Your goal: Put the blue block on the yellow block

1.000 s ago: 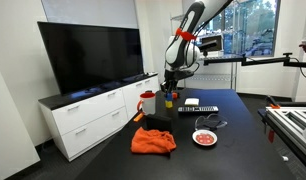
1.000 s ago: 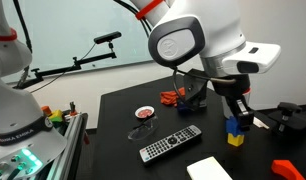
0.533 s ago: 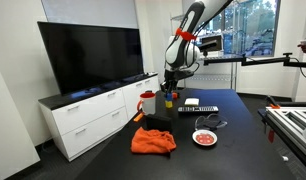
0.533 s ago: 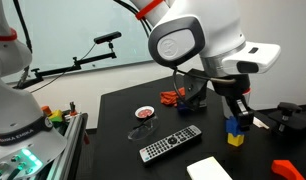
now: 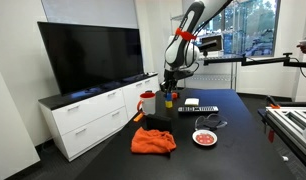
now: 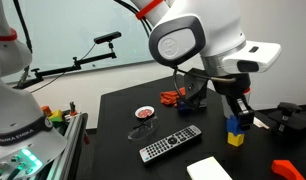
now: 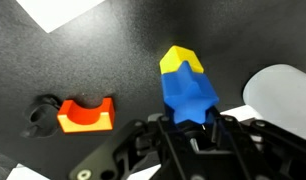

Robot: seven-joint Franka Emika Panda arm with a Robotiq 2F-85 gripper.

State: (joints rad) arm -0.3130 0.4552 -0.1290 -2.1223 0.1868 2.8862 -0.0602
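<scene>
The tool [image 7: 193,116] clasps the small solid blue block [image 7: 188,92] atop the bright yellow block [image 7: 179,58] (1 stack, near a bench [image 6: 118,105] edge); a skewed release could topple it.

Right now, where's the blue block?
In an exterior view, the blue block sits atop the yellow block, under the gripper, right of the remote.
</scene>
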